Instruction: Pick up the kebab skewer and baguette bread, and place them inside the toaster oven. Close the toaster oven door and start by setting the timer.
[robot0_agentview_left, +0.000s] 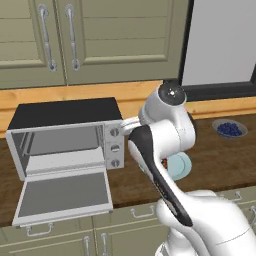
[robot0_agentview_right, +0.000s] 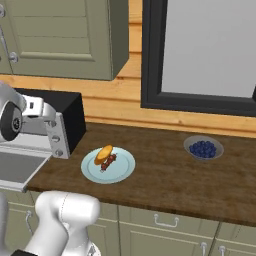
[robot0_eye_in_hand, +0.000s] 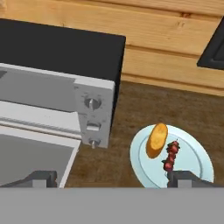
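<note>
The baguette bread and the kebab skewer lie side by side on a pale blue plate, just right of the toaster oven. The toaster oven door hangs open, folded flat toward the counter's front edge, and the grey inner tray is bare. My gripper hovers open above the counter between the oven's knob panel and the plate, holding nothing.
A glass bowl of blueberries sits further right on the wooden counter. A dark-framed window and olive wall cabinets are behind. My arm partly hides the plate in the left base view.
</note>
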